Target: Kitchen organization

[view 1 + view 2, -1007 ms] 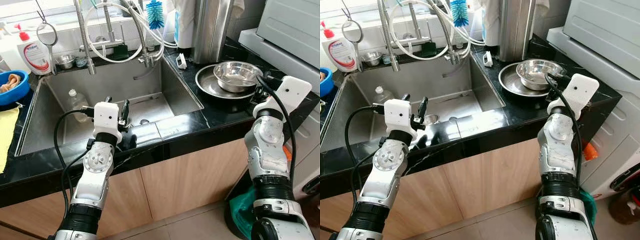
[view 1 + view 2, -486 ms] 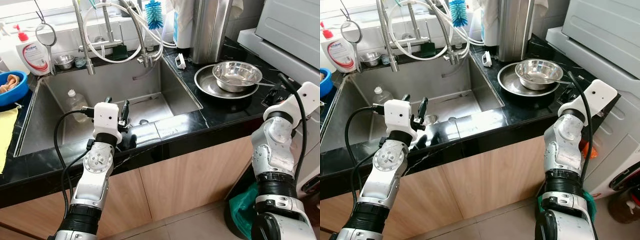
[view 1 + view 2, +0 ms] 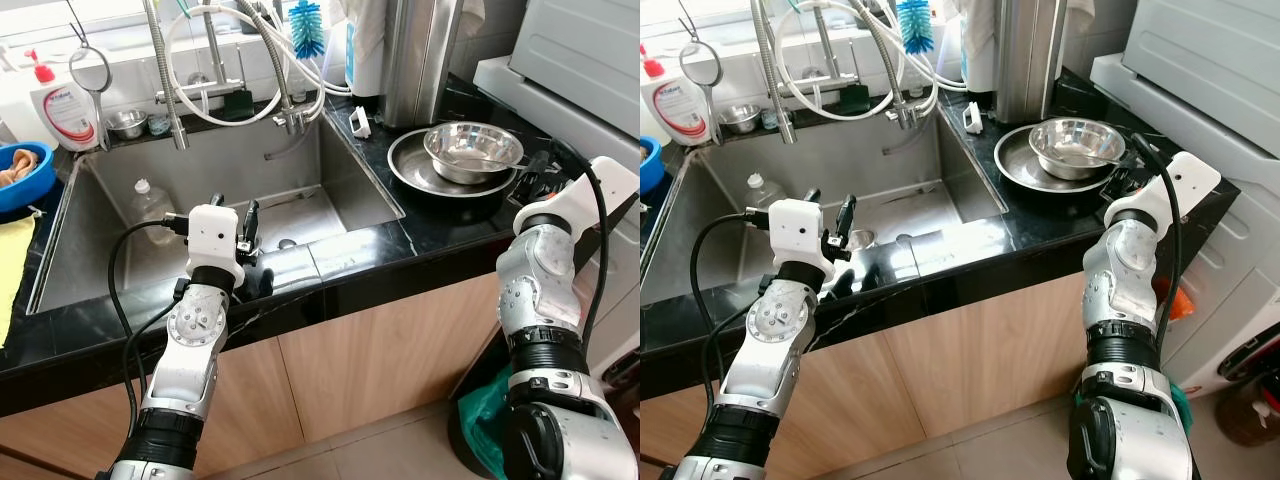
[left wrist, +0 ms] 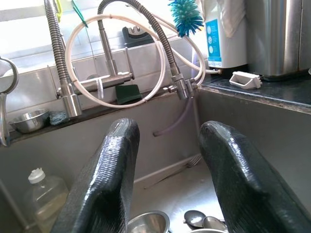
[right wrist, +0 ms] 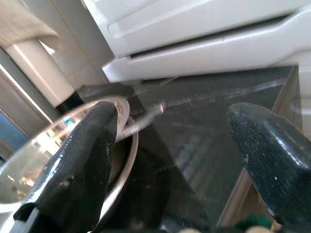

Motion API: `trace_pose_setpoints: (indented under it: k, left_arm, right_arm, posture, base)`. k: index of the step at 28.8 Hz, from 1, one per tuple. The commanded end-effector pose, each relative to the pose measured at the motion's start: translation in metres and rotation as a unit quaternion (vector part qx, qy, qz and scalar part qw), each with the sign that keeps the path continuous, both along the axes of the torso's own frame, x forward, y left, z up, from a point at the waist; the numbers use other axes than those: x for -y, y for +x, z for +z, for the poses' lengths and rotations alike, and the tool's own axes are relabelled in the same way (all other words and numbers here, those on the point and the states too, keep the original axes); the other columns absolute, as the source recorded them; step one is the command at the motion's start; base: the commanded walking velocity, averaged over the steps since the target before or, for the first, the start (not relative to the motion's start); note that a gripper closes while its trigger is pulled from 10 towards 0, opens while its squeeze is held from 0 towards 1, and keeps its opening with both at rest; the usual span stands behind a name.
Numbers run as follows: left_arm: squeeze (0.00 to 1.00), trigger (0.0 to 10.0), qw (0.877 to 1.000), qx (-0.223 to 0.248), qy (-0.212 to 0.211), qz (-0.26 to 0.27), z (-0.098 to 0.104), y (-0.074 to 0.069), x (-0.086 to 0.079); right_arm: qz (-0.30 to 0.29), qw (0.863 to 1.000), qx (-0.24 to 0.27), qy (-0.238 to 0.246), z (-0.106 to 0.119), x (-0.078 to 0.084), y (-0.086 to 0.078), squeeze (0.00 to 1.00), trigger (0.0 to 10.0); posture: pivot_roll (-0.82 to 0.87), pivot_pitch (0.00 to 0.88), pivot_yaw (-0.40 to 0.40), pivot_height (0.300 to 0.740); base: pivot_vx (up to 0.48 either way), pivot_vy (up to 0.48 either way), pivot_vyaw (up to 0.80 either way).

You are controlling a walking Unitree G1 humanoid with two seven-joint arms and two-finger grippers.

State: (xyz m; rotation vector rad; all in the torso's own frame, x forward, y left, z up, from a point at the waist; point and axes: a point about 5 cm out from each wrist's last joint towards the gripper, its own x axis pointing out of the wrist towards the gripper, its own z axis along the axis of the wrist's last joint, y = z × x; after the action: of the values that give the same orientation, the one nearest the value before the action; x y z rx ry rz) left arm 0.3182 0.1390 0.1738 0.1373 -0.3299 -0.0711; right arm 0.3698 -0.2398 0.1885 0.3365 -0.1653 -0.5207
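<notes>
A steel bowl point(image 3: 473, 152) with a spoon point(image 3: 505, 164) in it rests on a steel plate point(image 3: 412, 172) on the black counter, right of the sink. My right gripper point(image 3: 533, 178) stands open just right of the plate's rim. In the right wrist view the gripper point(image 5: 172, 116) faces the bare counter beside the bowl point(image 5: 34, 150), and the spoon handle point(image 5: 146, 115) points out between its fingers. My left gripper point(image 3: 232, 212) is open above the sink's front edge. Its wrist view looks into the sink at a plastic bottle point(image 4: 44, 199), a small steel bowl point(image 4: 148, 222) and spoons point(image 4: 197, 219).
The deep steel sink point(image 3: 110, 265) has taps and hoses point(image 3: 215, 75) behind it. A blue bowl point(image 3: 25, 172) and a yellow cloth point(image 3: 10, 270) lie at the left. A tall steel canister point(image 3: 420, 55) stands behind the plate. A white appliance point(image 3: 580, 60) closes off the right.
My right arm swung away to the right from the bowl, then came back towards the plate's rim. The left arm has not moved.
</notes>
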Motion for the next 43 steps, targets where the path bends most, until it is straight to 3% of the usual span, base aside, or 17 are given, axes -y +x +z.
trace_pose_setpoints:
  k: [1, 3, 4, 7, 9, 17, 18, 19, 20, 43]
  left_arm:
    - [0.00, 10.0, 1.000, -0.005, 0.009, 0.008, -0.002, -0.001, -0.003]
    - [0.00, 10.0, 1.000, -0.006, 0.009, 0.010, -0.002, -0.001, -0.004]
    - [0.00, 10.0, 1.000, -0.006, 0.009, 0.011, -0.002, -0.001, -0.004]
    - [0.00, 10.0, 1.000, -0.005, 0.009, 0.012, -0.002, -0.002, -0.005]
    - [0.00, 10.0, 1.000, -0.005, 0.009, 0.013, -0.002, -0.001, -0.005]
    - [0.00, 10.0, 1.000, -0.004, 0.009, 0.011, -0.001, -0.001, -0.004]
    - [0.00, 10.0, 1.000, -0.004, 0.009, 0.011, -0.001, -0.001, -0.004]
    - [0.00, 10.0, 1.000, -0.004, 0.009, 0.011, -0.001, -0.001, -0.005]
    - [0.00, 10.0, 1.000, -0.004, 0.010, 0.011, -0.001, -0.001, -0.005]
    - [0.00, 10.0, 1.000, -0.005, 0.011, 0.011, -0.001, -0.001, -0.005]
  right_arm:
    - [0.004, 1.000, 0.009, 0.008, 0.005, 0.000, 0.004, 0.00, 10.0]
    - [0.005, 1.000, 0.001, 0.024, -0.001, 0.003, 0.005, 0.00, 10.0]
    - [0.007, 1.000, 0.002, 0.027, -0.001, 0.003, 0.005, 0.00, 8.5]
    - [0.013, 0.999, 0.011, 0.028, 0.001, 0.004, 0.007, 0.00, 8.2]
    - [0.019, 0.999, 0.020, 0.025, 0.005, 0.004, 0.008, 0.00, 10.0]
    - [0.044, 0.998, 0.036, 0.009, 0.013, 0.003, 0.015, 0.00, 10.0]
    - [0.044, 0.998, 0.037, 0.009, 0.014, 0.003, 0.015, 0.00, 7.6]
    - [0.045, 0.998, 0.037, 0.009, 0.014, 0.002, 0.015, 0.00, 4.4]
    - [0.045, 0.998, 0.036, 0.011, 0.014, 0.002, 0.016, 0.00, 0.0]
    - [0.038, 0.999, 0.028, 0.014, 0.006, 0.000, 0.015, 0.00, 0.0]
  posture:
    - [-0.15, 0.000, 0.085, 0.740]
    - [-0.14, 0.000, 0.084, 0.740]
    - [-0.14, 0.000, 0.083, 0.740]
    - [-0.14, 0.000, 0.083, 0.740]
    - [-0.14, 0.000, 0.086, 0.740]
    - [-0.14, 0.000, 0.086, 0.740]
    - [-0.14, 0.000, 0.086, 0.740]
    - [-0.14, 0.000, 0.086, 0.740]
    - [-0.14, 0.000, 0.086, 0.740]
    - [-0.14, 0.000, 0.088, 0.740]
  base:
    - [0.000, 0.000, 0.00]
    - [0.000, 0.000, 0.00]
    - [0.000, 0.000, 0.00]
    - [0.000, 0.000, 0.00]
    - [0.000, 0.000, 0.00]
    - [0.000, 0.000, 0.00]
    - [0.000, 0.000, 0.00]
    - [0.000, 0.000, 0.00]
    - [0.000, 0.000, 0.00]
    - [0.000, 0.000, 0.00]
